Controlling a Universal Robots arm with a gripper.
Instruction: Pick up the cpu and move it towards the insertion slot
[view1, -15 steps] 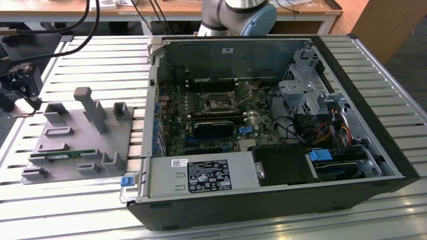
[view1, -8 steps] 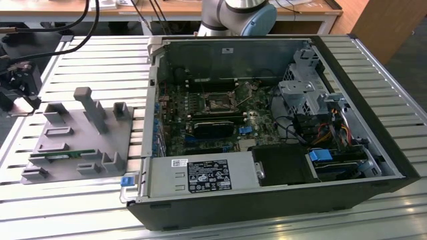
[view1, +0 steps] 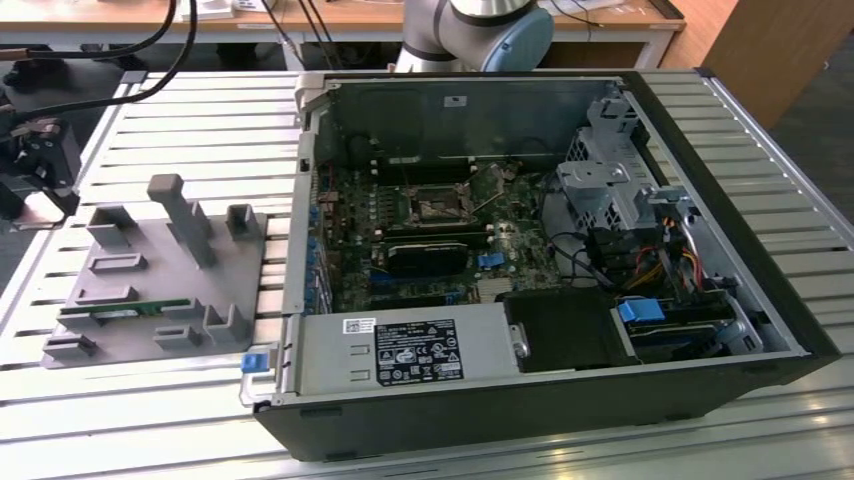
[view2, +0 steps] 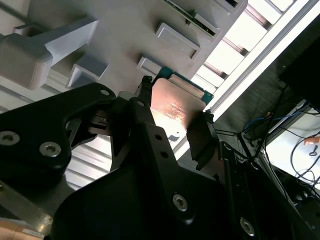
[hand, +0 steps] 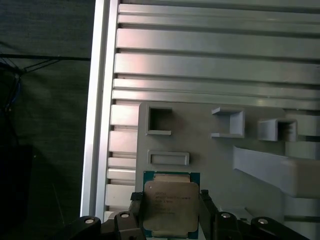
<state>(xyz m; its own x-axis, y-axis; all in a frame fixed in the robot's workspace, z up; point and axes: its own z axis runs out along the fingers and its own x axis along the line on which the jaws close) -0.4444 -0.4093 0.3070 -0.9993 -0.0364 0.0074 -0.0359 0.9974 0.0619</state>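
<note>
The cpu (hand: 170, 206), a flat square chip with a silver top and a green rim, sits between my two black fingers in both wrist views. My gripper (hand: 170, 200) is shut on its two opposite edges. It hangs beside the grey fixture (hand: 225, 150). In the second wrist view the cpu (view2: 176, 104) reflects a reddish glow between the fingertips (view2: 145, 86). In the exterior view my gripper (view1: 44, 203) is at the far left, beside the fixture (view1: 160, 290). The insertion slot (view1: 437, 208) lies on the green board inside the open computer case (view1: 667, 330), well to the exterior view's right.
The fixture carries upright grey posts (view1: 180, 215), several small pockets and a thin green circuit strip (view1: 127, 312). The slatted metal table (view1: 200, 120) ends just past the fixture's left side. Cables, drive cages and a power supply (view1: 400, 350) crowd the case around the board.
</note>
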